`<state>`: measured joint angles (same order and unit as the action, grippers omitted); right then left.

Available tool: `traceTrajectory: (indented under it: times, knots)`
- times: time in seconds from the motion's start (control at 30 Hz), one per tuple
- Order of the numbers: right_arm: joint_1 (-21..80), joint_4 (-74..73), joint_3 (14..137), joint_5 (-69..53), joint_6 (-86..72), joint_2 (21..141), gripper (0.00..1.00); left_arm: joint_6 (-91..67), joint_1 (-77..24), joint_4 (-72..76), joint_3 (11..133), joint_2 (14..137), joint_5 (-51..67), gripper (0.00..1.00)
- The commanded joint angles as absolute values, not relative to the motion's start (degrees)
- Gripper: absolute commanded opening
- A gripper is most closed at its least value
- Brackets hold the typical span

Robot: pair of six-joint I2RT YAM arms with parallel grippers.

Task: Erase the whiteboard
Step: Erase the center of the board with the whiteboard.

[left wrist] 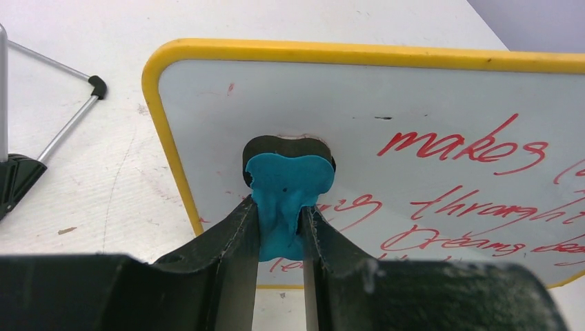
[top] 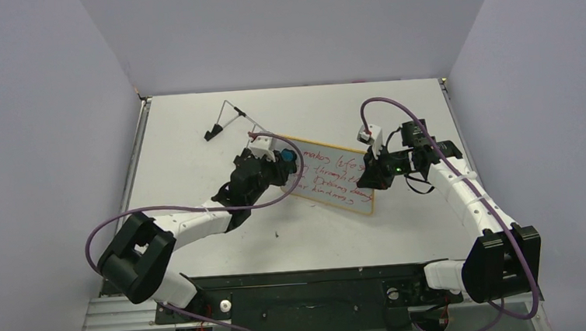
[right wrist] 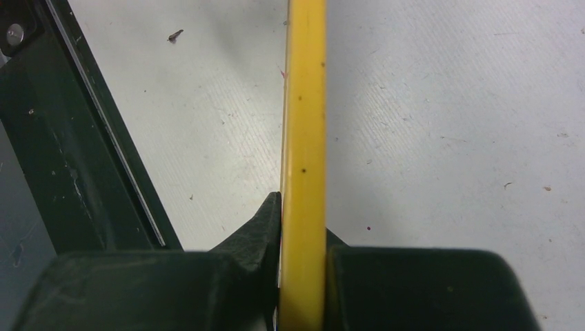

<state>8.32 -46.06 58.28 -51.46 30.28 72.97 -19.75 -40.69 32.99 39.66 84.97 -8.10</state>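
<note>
Blue eraser [left wrist: 290, 181] is squished tight between the fingers of the left end effector [left wrist: 279, 215]. Its dark felt face is pressed on the whiteboard [left wrist: 428, 96] right ahead of the fingertips, close to one rounded corner. The right end effector [right wrist: 301, 227] is pinched shut on the board's yellow rim, which runs straight out from between its jaws, so it looks like that arm is just the clamp. From the top view the board sits between the two end effectors over the middle of the counter [top: 188, 153]. It's tipped up off the counter, not lying flat. The wire stand [left wrist: 65, 124] is off to the left of the left end effector, not touching anything. My read is we're in the wiping step and not far into it. The patch around the eraser looks mostly bare with faint pink smudges, but the red writing [left wrist: 455, 143] fills everything to the right of the fingertips and below them. The next move probably needs a sideways drag to the right across those lines, keeping the felt flat on the surface with steady pressure. The right side has to hold firm so the board doesn't skate. That eraser looks pretty mangled too, so it might twist in the grip.
</note>
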Motion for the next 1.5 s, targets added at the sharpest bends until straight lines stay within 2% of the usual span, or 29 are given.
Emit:
traceTrajectory:
  times: [0.0, 0.2, 0.53, 1.0, 1.3, 1.47]
  knots:
    - [10.2, -53.3, 58.9, -52.6, 33.8, 73.3, 0.00, -19.7, -41.6, 35.1, 40.3, 83.9, -9.2, 0.00]
    - [10.2, -53.4, 58.8, -52.6, 33.9, 73.5, 0.00, -18.2, -48.5, 34.9, 43.1, 85.8, -12.1, 0.00]
    - [10.3, -53.4, 58.8, -52.6, 34.0, 73.3, 0.00, -19.1, -40.8, 32.9, 42.8, 83.5, -11.8, 0.00]
    - [10.3, -53.5, 58.9, -52.6, 34.0, 73.5, 0.00, -17.6, -49.7, 33.0, 46.9, 85.3, -14.2, 0.00]
    - [10.3, -53.7, 59.0, -52.8, 34.2, 73.1, 0.00, -19.0, -41.8, 31.7, 43.4, 82.9, -14.8, 0.00]
    - [10.3, -53.8, 59.0, -52.9, 34.3, 73.2, 0.00, -20.5, -41.6, 32.2, 42.1, 82.7, -14.8, 0.00]
